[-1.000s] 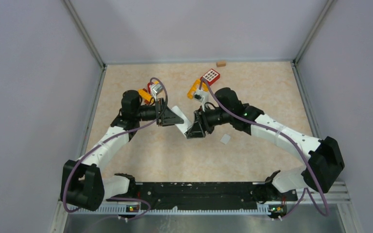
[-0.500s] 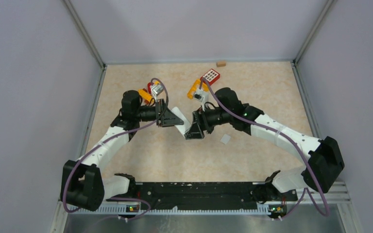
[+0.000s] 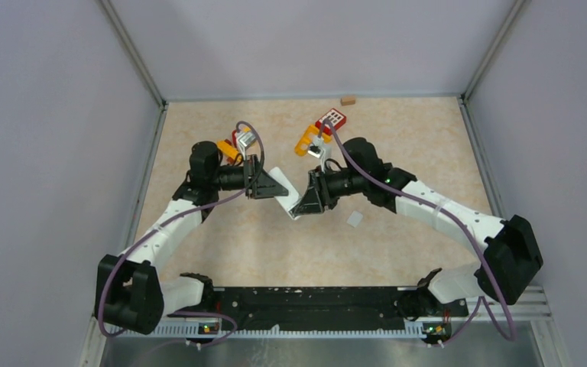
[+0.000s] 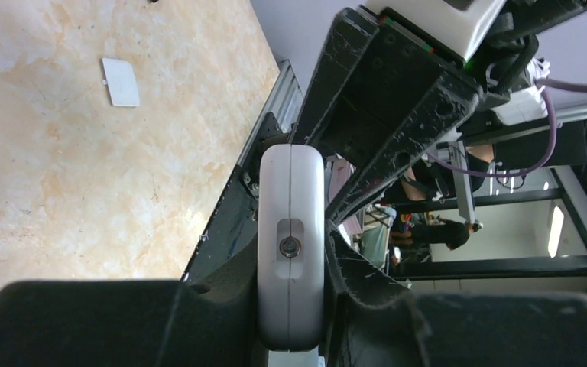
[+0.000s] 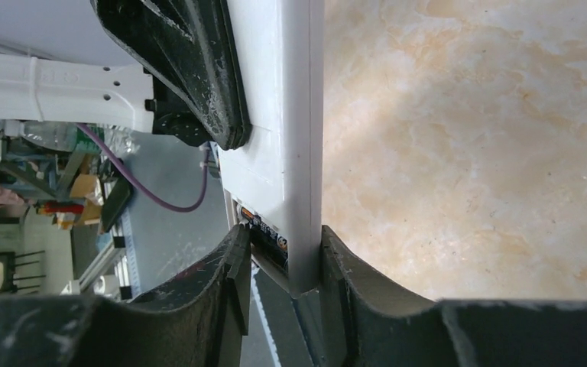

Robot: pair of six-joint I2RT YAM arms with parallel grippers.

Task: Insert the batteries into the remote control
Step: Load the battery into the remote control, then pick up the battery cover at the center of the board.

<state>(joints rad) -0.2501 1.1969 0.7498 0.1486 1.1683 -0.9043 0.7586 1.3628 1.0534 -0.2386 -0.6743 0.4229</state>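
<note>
The left gripper (image 4: pixel 291 294) and right gripper (image 5: pixel 283 264) each pinch one end of the white remote (image 3: pixel 283 189), holding it tilted between them over the middle of the table (image 3: pixel 413 138). A dark, orange-marked strip (image 5: pixel 264 229) at its right-held end may be a battery; I cannot tell. A white square (image 3: pixel 355 219) lies just right of the middle.
</note>
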